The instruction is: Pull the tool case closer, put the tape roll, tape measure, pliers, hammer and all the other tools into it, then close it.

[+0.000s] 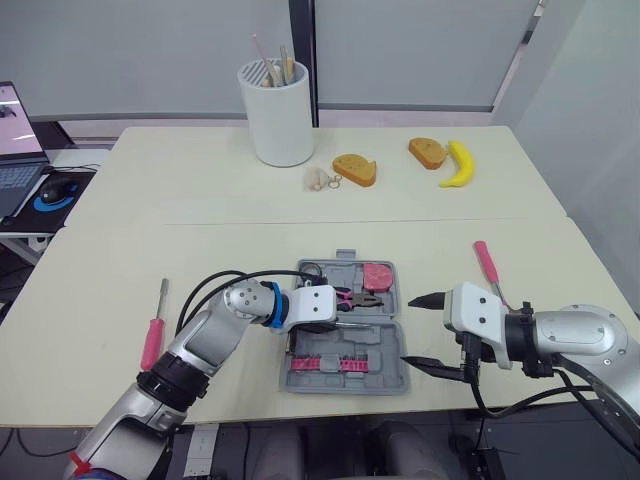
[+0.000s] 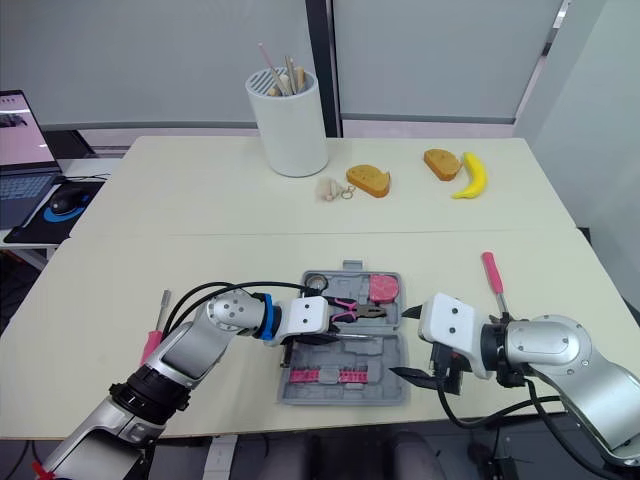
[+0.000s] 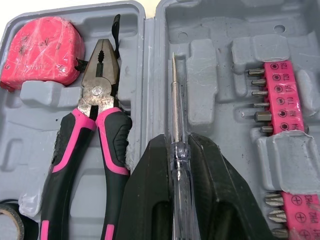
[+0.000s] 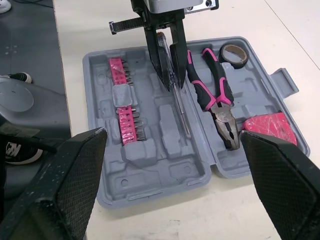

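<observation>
Nearest lie the two grippers. Left gripper (image 3: 176,147): black ridged fingers clamped on the transparent handle of a slim screwdriver (image 3: 174,110), whose bare metal shaft runs forward from the fingertips along the hinge ridge of the open tool case (image 4: 170,170); the handle's rear end is hidden between the fingers. Right gripper (image 1: 412,331): fingers spread wide and holding nothing, just off the case's right edge; they do not touch the tabletop. Case: grey moulded plastic, two shallow halves of recessed pockets, lying flat below the left gripper. On the near side of the held screwdriver, pink bit strips (image 3: 285,95) with steel tips, partly covered by a grey clip. On its far side, pliers (image 3: 97,95) with dull steel jaws and pink-and-black grips; beyond the pliers' nose, a pink tape measure (image 3: 40,50) in a scuffed wrapper; by the grips, a black tape roll (image 4: 236,64). Outside the case, a pink-handled screwdriver (image 1: 152,340) lies just to the left of the left arm, and a second pink-handled tool (image 1: 486,262), its tip hidden, lies just beyond the right gripper. Farthest: a white cylindrical holder (image 1: 276,115), a banana (image 1: 460,165).
</observation>
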Controlling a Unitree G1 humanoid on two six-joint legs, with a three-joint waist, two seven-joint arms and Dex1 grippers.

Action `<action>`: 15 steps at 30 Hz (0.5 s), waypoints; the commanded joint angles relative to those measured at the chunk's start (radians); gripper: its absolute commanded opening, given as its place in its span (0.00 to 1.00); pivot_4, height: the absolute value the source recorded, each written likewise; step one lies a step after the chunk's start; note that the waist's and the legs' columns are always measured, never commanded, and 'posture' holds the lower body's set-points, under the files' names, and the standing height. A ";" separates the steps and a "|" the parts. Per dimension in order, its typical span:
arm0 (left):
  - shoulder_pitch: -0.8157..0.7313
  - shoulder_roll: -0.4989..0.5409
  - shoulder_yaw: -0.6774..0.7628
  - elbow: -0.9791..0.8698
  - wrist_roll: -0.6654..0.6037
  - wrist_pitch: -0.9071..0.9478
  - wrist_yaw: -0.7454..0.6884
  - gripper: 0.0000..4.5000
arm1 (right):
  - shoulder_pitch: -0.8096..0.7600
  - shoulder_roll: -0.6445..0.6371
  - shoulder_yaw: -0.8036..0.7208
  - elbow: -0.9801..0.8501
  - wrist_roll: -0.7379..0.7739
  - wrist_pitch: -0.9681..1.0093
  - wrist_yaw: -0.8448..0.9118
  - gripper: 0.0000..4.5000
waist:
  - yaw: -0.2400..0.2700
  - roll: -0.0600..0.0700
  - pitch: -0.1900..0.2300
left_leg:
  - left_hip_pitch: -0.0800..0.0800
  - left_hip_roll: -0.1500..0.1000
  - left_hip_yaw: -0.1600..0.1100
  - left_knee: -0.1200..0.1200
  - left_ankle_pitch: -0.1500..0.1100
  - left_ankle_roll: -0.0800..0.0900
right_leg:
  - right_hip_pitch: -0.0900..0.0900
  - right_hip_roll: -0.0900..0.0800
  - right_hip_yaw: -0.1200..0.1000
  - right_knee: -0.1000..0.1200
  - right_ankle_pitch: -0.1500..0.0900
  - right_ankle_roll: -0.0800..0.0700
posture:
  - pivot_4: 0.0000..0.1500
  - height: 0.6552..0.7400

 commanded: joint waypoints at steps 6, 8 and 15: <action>0.028 0.009 -0.008 -0.036 0.003 0.015 -0.007 0.04 | -0.015 0.003 -0.004 -0.016 -0.004 -0.015 -0.004 1.00 | 0.000 0.000 0.000 | 0.000 0.000 0.000 0.000 0.000 0.000 | 0.000 0.000 0.000 0.000 0.000 -0.001 | 1.00 0.89; 0.035 0.007 -0.008 -0.049 0.003 0.030 -0.003 0.04 | -0.016 0.003 -0.001 -0.015 -0.007 -0.016 -0.005 1.00 | 0.000 0.000 0.000 | 0.000 0.000 0.000 0.000 0.000 0.000 | 0.000 0.000 0.000 0.000 0.000 -0.001 | 1.00 0.89; 0.037 -0.005 -0.008 -0.054 0.005 0.048 0.024 0.04 | -0.022 0.007 0.004 -0.016 -0.008 -0.011 -0.008 1.00 | 0.000 0.000 0.000 | 0.001 0.000 0.000 0.000 0.000 0.000 | 0.002 0.000 0.000 0.000 0.000 0.000 | 1.00 0.89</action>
